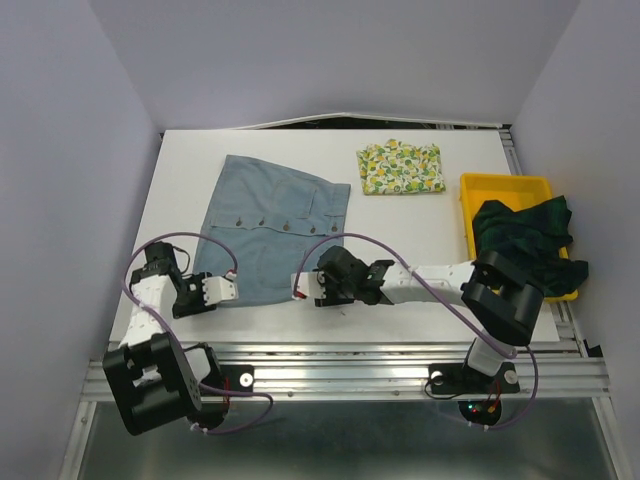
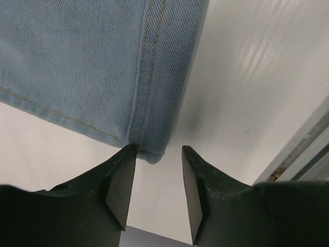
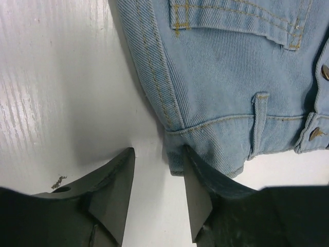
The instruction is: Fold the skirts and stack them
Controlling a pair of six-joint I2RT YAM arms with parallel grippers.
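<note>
Top external alone shows plaid skirt (image 1: 525,235); wrist views show left gripper (image 2: 158,149), right gripper (image 3: 158,150) spread at blue skirt (image 2: 77,62) corners

Buttoned skirt (image 1: 270,235) lay flat on table (image 1: 420,240), left of centre. Folded print skirt (image 1: 401,168) sat behind it, to right, near far edge. Tray (image 1: 505,185) stood at right edge, plaid skirt (image 1: 525,235) heaped in it, spilling over rim. Left gripper (image 1: 232,290) and right gripper (image 1: 298,288) sat at buttoned skirt's near edge.

Plaid skirt (image 1: 525,232) partly behind right arm (image 1: 500,297), blue skirt (image 2: 77,62) cropped in wrist views
</note>
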